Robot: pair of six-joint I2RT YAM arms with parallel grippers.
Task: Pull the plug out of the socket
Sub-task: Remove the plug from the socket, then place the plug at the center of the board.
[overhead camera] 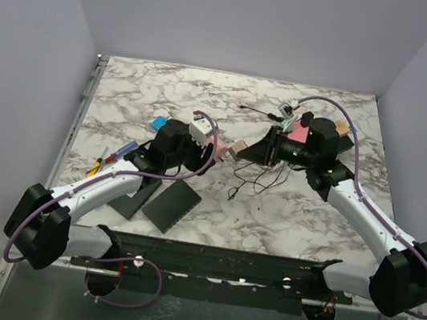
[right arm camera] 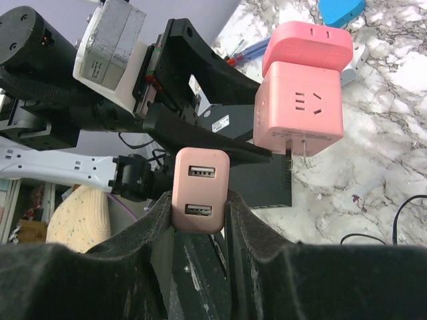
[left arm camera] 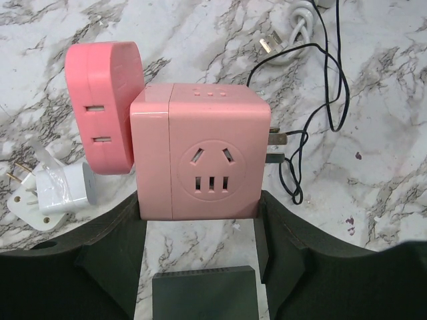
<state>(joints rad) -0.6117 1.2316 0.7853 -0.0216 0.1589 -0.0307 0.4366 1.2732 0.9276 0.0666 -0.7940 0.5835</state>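
No long white power strip is in view. My left gripper [left arm camera: 198, 215] is shut on the lower sides of a pink outlet cube [left arm camera: 207, 160], held above the table. A rounded pink plug [left arm camera: 103, 107] sits in the cube's left face, and metal prongs [left arm camera: 277, 147] stick out of its right face. My right gripper [right arm camera: 199, 208] is shut on a small pink USB charger plug [right arm camera: 199, 190], held apart from the cube [right arm camera: 298, 110]. In the top view both grippers meet at mid-table around the pink pieces [overhead camera: 238, 148].
A white plug adapter [left arm camera: 57, 190] lies left of the cube. A thin black cable [left arm camera: 333, 87] and a white cord with a plug [left arm camera: 293, 33] lie to the right. Flat black pads [overhead camera: 173, 202] lie under the left arm, with a blue item [overhead camera: 157, 123] and screwdrivers [overhead camera: 112, 156] nearby.
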